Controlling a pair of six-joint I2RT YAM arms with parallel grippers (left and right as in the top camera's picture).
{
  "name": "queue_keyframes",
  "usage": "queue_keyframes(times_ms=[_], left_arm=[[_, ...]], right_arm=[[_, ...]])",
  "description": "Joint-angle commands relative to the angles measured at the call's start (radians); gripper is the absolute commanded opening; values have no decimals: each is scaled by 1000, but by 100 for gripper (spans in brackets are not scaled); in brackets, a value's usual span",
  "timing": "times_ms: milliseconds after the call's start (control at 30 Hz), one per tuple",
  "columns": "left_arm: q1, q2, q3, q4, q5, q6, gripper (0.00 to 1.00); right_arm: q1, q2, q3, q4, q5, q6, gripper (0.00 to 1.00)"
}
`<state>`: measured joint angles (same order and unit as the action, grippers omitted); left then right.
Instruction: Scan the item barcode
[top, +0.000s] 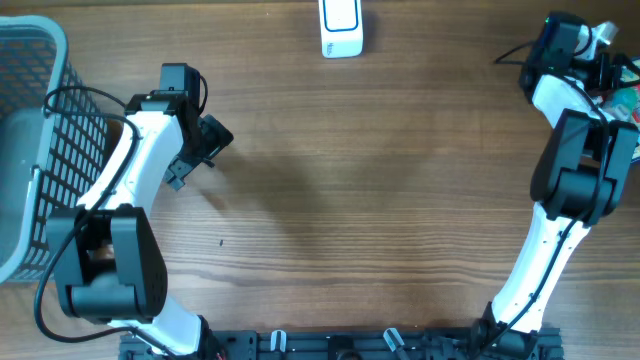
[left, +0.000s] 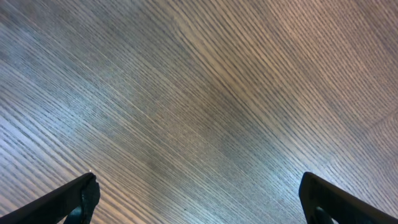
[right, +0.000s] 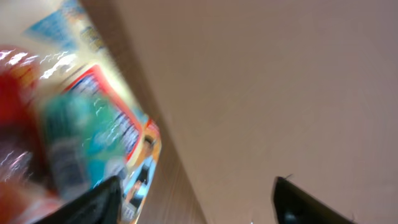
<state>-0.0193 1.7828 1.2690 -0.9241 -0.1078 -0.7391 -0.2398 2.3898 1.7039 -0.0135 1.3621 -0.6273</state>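
Overhead: wood table (top: 380, 200). Grey mesh basket (top: 40, 150) at 9 o'clock edge, contents can't tell. White scanner (top: 341, 28) at 12 o'clock, its marking too small to read. Task item is a colourful packet (top: 624, 100) at 2 o'clock, right at the table edge by the right arm. Right wrist view: packet blurred, red/teal/yellow print, label text unreadable. Right gripper (right: 199, 202) jaws spread, packet beside one finger, not between them. Left gripper (left: 199, 202) jaws wide over bare wood.
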Motion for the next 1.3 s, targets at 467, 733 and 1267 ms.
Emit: queue_keyframes(times_ms=[467,733,1267], left_arm=[[4,-1,1,-1,-10,-10,100],[4,-1,1,-1,-10,-10,100],[4,-1,1,-1,-10,-10,100]], right_arm=[[122,-598,-8,-708,-1046,665,100],[175,-943,-45,-1135,-1509,768,100],[183,-1475,-974,-963,-1628,1567,100]])
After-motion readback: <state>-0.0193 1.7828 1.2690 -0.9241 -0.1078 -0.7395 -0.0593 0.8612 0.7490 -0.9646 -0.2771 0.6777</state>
